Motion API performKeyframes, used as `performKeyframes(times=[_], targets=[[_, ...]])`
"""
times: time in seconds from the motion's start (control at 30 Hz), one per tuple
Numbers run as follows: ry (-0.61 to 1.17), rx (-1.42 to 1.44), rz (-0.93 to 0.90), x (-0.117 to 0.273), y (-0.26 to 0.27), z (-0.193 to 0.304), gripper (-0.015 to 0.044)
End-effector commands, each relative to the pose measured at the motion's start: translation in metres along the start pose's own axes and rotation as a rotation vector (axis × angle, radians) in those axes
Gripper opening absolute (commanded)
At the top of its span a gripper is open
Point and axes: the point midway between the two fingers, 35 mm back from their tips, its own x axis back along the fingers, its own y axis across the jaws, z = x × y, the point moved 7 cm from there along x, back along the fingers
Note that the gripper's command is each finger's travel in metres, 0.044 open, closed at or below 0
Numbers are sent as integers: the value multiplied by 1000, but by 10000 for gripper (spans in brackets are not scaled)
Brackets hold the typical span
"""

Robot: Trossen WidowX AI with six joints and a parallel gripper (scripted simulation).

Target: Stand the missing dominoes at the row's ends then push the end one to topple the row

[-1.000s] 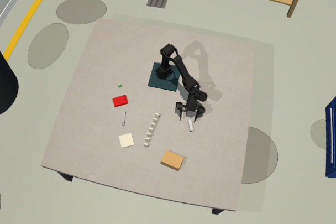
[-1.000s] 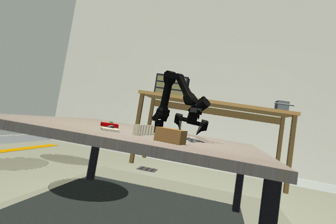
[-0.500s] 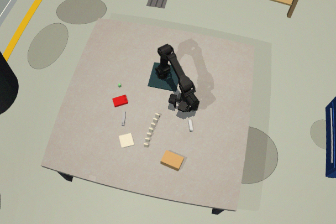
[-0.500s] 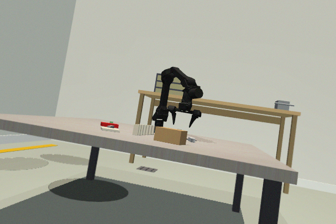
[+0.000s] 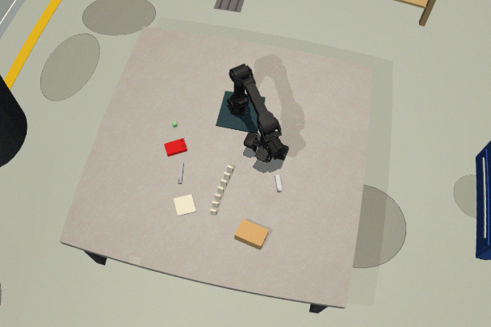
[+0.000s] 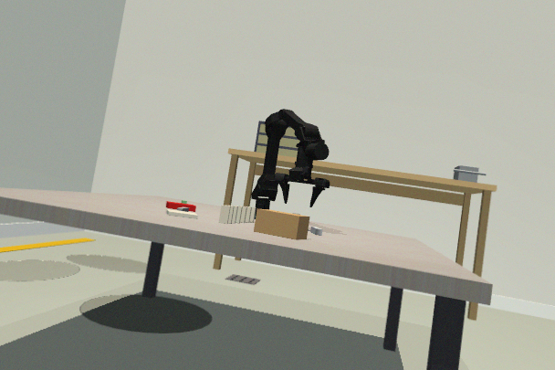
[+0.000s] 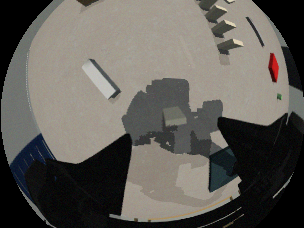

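Observation:
Several cream dominoes (image 5: pixel 220 190) (image 6: pixel 236 215) (image 7: pixel 223 28) stand in a slanting row. My gripper (image 5: pixel 264 153) (image 6: pixel 298 204) (image 7: pixel 177 130) is open and empty, pointing down above the table, beyond the row's robot-side end and off to one side. A single loose domino (image 7: pixel 174 116) is below and between the open fingers in the wrist view, in the gripper's shadow; it looks upright, seen from nearly overhead. The arm hides it in the top view, and it cannot be made out clearly in the exterior view.
A pale bar (image 5: pixel 278 183) (image 6: pixel 316 230) (image 7: pixel 101 79) lies near the gripper, on the side away from the row. An orange-brown block (image 5: pixel 251 234) (image 6: pixel 280 224) is near the row's far end. A cream square (image 5: pixel 184 205), grey bar (image 5: pixel 180 173), red block (image 5: pixel 175 147) and green cube (image 5: pixel 174 124) lie across the row.

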Motion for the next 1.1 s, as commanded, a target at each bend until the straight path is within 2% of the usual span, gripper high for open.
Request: performKeyframes(times=[0.0, 0.53, 0.93, 0.97, 1.07], targets=[[16, 2, 10, -27, -2, 3, 440], [16, 2, 10, -52, -3, 4, 440], [16, 2, 10, -52, -3, 4, 125], [16, 2, 10, -52, -3, 4, 107], [16, 2, 10, -52, -3, 4, 107]])
